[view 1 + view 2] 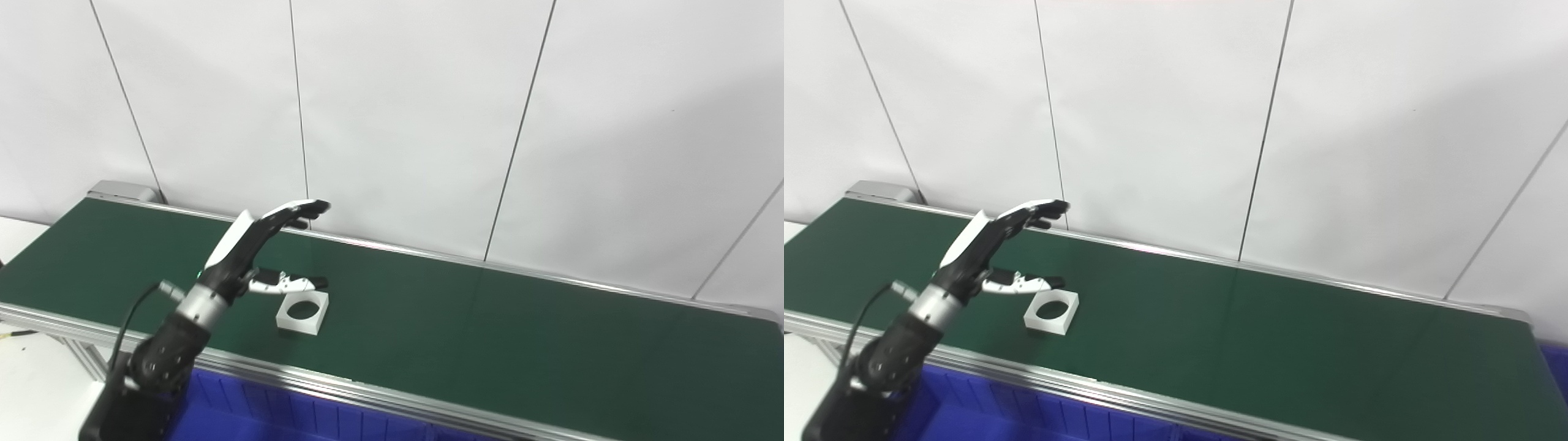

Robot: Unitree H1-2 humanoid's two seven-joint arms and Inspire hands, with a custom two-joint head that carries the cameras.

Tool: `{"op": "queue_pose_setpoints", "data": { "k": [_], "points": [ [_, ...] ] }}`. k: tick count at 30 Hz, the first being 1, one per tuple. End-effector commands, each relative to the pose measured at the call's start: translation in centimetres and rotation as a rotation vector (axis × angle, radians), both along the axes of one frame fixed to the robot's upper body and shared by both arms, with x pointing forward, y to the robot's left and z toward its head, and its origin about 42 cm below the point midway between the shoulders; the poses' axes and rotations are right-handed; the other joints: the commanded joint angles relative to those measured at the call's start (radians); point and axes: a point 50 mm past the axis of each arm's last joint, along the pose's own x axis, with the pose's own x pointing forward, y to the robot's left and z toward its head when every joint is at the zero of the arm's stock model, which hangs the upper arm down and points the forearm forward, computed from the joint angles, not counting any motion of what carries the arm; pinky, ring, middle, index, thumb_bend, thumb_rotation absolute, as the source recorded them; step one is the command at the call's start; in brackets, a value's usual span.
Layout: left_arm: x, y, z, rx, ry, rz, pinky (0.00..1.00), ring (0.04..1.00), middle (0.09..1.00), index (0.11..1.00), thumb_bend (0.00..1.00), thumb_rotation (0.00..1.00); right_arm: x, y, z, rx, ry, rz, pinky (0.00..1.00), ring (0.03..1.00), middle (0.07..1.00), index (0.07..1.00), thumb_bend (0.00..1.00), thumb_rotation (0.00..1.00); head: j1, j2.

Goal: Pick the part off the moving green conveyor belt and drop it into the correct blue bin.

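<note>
White panelled wall (404,116) is seen behind; green conveyor belt (490,331) is laid across the view from 9 to 4 o'clock. Blue bin (275,416) is seen below the belt's near rail, at 7 o'clock. Left hand (257,251) is held above the belt — fingers (300,211) stretched out and apart from the thumb, nothing gripped. White square part with round hole (302,312) is lying flat on the belt — just under the thumb, at the hand's 4 o'clock; contact cannot be told.

White square part (302,313) with round hole, flat on green conveyor belt (490,331)
</note>
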Motion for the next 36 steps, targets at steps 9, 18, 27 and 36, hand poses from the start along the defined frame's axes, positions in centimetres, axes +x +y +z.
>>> {"op": "queue_pose_setpoints", "data": {
  "k": [9, 18, 27, 36],
  "points": [
    [2.3, -3.4, 2.8, 0.464, 0.018, -0.032, 0.74, 0.854, 0.875, 0.85, 0.87, 0.1, 0.2, 0.4, 1.3, 0.029, -0.08, 0.03, 0.66, 0.74, 0.797, 0.798, 0.69, 0.0, -0.008, 0.03],
    [2.8, -6.0, -0.4, 0.699, 0.123, -0.07, 0.92, 0.921, 0.921, 0.875, 0.99, 0.12, 0.2, 0.3, 1.5, 0.026, -0.087, 0.039, 0.66, 0.741, 0.8, 0.803, 0.68, 0.02, -0.013, 0.043],
    [3.2, -6.8, -4.0, 0.831, 0.145, -0.054, 1.0, 0.959, 0.95, 0.886, 1.0, 0.17, 0.2, 0.2, 1.5, 0.018, -0.087, 0.038, 0.66, 0.733, 0.793, 0.801, 0.68, 0.04, -0.023, 0.044],
    [3.7, -6.0, -6.1, 0.857, 0.104, 0.003, 1.0, 0.965, 0.923, 0.861, 1.0, 0.15, -0.2, -0.1, 1.7, 0.014, -0.092, 0.032, 0.66, 0.736, 0.798, 0.807, 0.68, 0.05, -0.029, 0.05]
  ]
}}
